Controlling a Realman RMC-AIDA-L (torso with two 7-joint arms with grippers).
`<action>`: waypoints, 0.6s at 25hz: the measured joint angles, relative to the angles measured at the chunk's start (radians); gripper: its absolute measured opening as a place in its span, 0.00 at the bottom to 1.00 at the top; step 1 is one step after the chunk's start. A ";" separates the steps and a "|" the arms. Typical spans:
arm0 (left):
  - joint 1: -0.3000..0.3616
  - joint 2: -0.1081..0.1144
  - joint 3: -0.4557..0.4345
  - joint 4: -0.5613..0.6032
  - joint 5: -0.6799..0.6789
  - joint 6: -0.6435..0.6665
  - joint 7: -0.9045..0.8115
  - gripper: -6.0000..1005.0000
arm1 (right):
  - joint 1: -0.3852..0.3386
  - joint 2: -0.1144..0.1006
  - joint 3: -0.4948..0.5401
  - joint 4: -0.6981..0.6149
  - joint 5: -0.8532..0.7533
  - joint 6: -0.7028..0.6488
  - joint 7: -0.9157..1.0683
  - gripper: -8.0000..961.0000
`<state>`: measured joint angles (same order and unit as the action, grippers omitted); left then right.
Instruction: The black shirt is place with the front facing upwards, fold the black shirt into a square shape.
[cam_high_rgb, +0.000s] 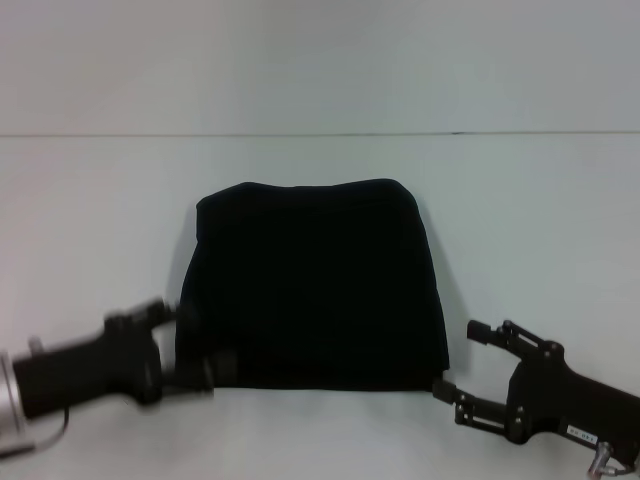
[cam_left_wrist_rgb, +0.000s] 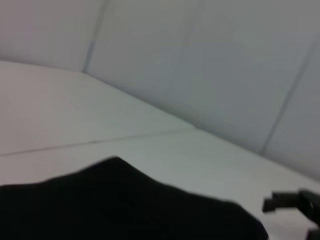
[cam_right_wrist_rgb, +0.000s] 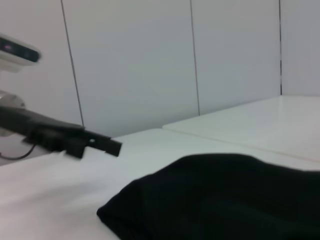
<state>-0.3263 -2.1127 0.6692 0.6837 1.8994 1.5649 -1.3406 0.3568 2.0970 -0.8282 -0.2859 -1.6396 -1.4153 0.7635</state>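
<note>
Black shirt (cam_high_rgb: 312, 285) folded square on table (cam_high_rgb: 90, 220) — left hand (cam_high_rgb: 190, 345) unclear at its corner, right hand (cam_high_rgb: 458, 362) spread beside.

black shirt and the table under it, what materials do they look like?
Black shirt: soft matte cloth, probably cotton knit; it lies folded with rounded, puffy edges and no shine. Table: smooth, hard white surface with a thin seam line, likely laminate or painted board, though that is unclear. Left gripper and right gripper sit at the shirt's near corners, rigid black.
</note>
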 joint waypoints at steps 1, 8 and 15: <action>0.016 -0.009 0.000 0.004 0.024 0.010 0.056 0.86 | -0.002 0.000 0.000 0.010 0.000 0.004 -0.008 0.95; 0.098 -0.048 -0.011 0.012 0.066 0.011 0.222 0.96 | -0.013 0.001 0.000 0.038 0.001 0.047 -0.037 0.95; 0.094 -0.046 -0.011 0.013 0.084 -0.005 0.221 0.96 | -0.013 -0.001 0.012 0.034 0.002 0.042 -0.057 0.95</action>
<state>-0.2326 -2.1591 0.6580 0.6965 1.9834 1.5602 -1.1194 0.3437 2.0960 -0.8166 -0.2521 -1.6380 -1.3738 0.7068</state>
